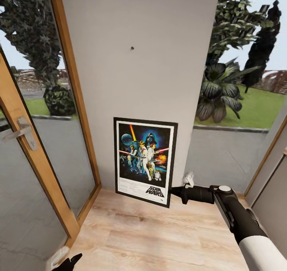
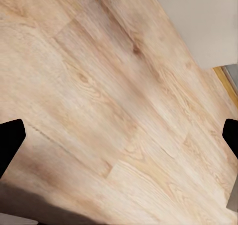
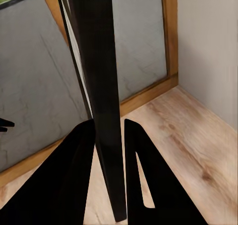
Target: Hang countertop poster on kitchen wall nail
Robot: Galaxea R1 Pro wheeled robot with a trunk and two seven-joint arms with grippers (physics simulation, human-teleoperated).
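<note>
Head view: the portrait Star Wars poster with thin black frame, white border and dark blue artwork (image 1: 145,161) is held upright in front of the plain grey wall panel (image 1: 139,63), its lower edge just above the pale wood plank floor (image 1: 159,239), slightly tilted. The right gripper (image 1: 173,191), black, at the end of a black-and-white arm (image 1: 243,227), meets the poster's lower right corner at the frame edge. Right wrist view: the frame's dark edge (image 3: 101,86) runs straight between the two black fingers (image 3: 74,175), which sit close on either side of it, pinching the frame; the floor (image 3: 198,150) lies below and a wood-framed glass panel (image 3: 144,41) beyond. High on the wall, well above the poster's top edge, a small dark wall nail (image 1: 132,48) sticks out, bare. To the left stands a glass door with orange-brown wooden frame (image 1: 48,171) and a grey metal lever handle (image 1: 22,131); to the right a window gives on green plants (image 1: 219,91) and lawn. The left gripper (image 1: 67,262) shows low at the picture's bottom edge, near the door frame foot. Left wrist view: its two black fingertips (image 2: 11,140) sit at opposite picture edges, spread wide apart, with floor planks (image 2: 119,106) between them and nothing held.
</note>
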